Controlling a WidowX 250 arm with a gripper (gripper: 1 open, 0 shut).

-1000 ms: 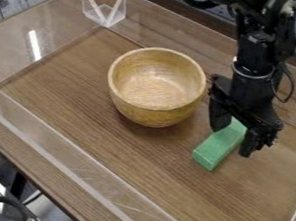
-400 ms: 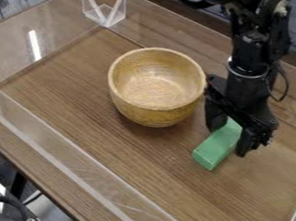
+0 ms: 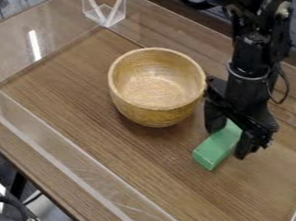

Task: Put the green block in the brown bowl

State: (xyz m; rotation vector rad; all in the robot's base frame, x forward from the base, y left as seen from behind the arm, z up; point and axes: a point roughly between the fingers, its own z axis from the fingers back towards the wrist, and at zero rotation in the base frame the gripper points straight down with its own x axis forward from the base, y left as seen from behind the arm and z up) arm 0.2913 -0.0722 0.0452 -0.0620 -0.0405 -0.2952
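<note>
Down low over the table (image 3: pixel 90 166), pointing straight at the wood: black gripper (image 3: pixel 234 135), fingers spread wide apart, one on each side of the far end of the green block (image 3: pixel 218 148). Straddling, not squeezing; whether the pads touch the block cannot be told. Lying flat on the tabletop, that block, just right of the brown bowl (image 3: pixel 155 85) and a little nearer. Bowl upright, nothing inside. Clear plastic walls (image 3: pixel 51 162) around the table edge.
</note>
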